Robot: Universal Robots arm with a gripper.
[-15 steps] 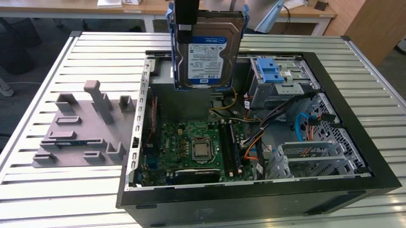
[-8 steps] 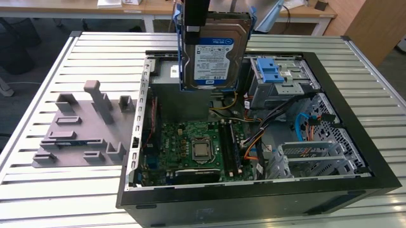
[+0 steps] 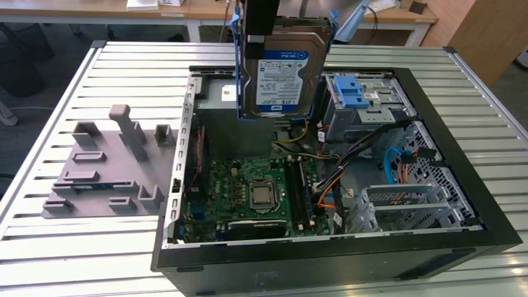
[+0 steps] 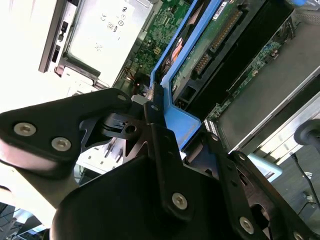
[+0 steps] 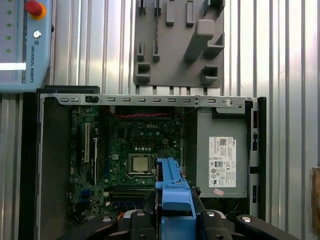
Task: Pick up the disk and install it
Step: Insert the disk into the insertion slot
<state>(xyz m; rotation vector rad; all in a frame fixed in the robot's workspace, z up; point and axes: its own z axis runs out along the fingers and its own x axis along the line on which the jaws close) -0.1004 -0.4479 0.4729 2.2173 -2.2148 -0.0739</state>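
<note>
The disk (image 3: 283,71), a silver drive with a white-and-blue label in a blue plastic carrier, hangs upright in the air over the back of the open computer case (image 3: 330,263). My gripper (image 3: 262,28) comes down from above and is shut on the carrier's upper edge. In the second wrist view the black fingers (image 4: 155,125) clamp the blue carrier frame (image 4: 175,117), with the disk's circuit board side showing beyond. In the first wrist view the carrier (image 5: 175,192) juts out between the gripper's parts, above the motherboard (image 5: 135,150).
Inside the case sit a grey metal cage with a blue latch (image 3: 357,99), a grey power supply box (image 5: 222,160) and loose cables (image 3: 396,161). A grey plastic fixture (image 3: 107,170) lies on the slatted table at the exterior view's left. A teach pendant (image 5: 22,45) rests nearby.
</note>
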